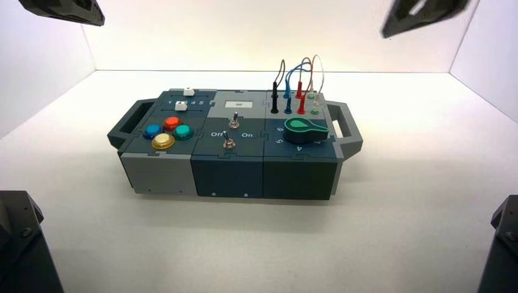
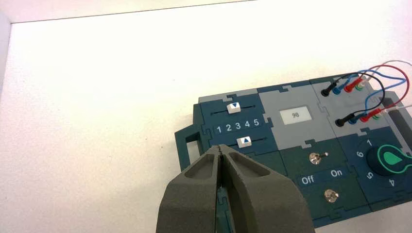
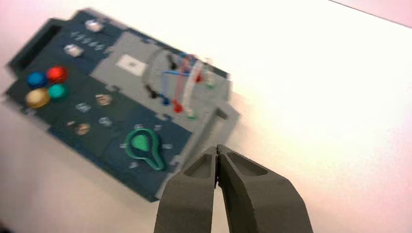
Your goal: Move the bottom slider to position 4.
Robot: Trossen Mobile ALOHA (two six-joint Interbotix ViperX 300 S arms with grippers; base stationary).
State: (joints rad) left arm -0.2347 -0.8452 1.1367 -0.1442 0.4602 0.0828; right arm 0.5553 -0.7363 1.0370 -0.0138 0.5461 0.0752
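The left claw (image 2: 221, 148) hangs above the tabletop (image 2: 97, 97) with its fingers pressed together and nothing between them, its tip just short of the box's (image 2: 291, 160) slider panel. Directly beyond that tip lies the bottom slider (image 2: 244, 141), a small white square knob on a thin dark track, standing below the printed row 1 2 3 4 5, between the 3 and position 4 (image 2: 247, 124). Farther from the claw, past the numerals, the twin white knob (image 2: 233, 108) rides the second track. Off to the side of the sliders sit a small display (image 2: 295, 115) reading 98, two toggle switches (image 2: 316, 157) with Off and On between them, and the green dial (image 2: 388, 160). The right claw (image 3: 216, 151) is also closed and empty, held above the tabletop beside the box's handle end, nearest the green dial and the plugged wires (image 3: 180, 82).
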